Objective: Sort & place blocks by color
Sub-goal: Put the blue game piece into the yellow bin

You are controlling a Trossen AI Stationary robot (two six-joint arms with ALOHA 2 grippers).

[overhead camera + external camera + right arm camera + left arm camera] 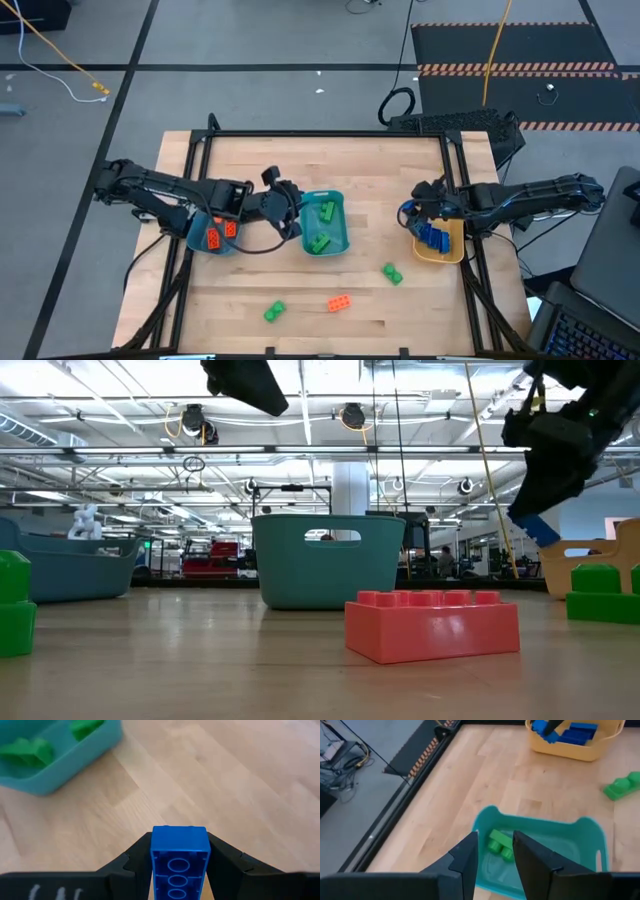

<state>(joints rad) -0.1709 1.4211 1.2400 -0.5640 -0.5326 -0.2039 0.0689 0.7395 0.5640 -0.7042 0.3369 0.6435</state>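
Note:
My left gripper [292,214] [495,856] hangs open and empty over the left rim of the middle teal bin [336,243], which holds two green blocks [318,241] [500,845]. My right gripper [418,209] [179,851] is shut on a blue block [179,845] above the table, just left of the yellow-tan bowl [447,256], where more blue blocks [433,237] lie. The left teal bin [200,222] holds orange blocks [213,238]. An orange block [339,303] [430,625] and two green blocks [391,272] [274,312] lie loose on the near table. My right gripper pinches the blue block between its two fingers, one on each long side [156,862]. The hollow underside faces the wrist camera, and one end sticks out past the fingertips. The fingers slant downward, and the block [535,526] is tilted and lifted clear of the table.
The wooden table [250,160] has a black frame rail around its edges. Bare wood shows on the far half and between the middle bin and the bowl. The left arm lies over the left bin. A keyboard [455,122] sits beyond the near right corner.

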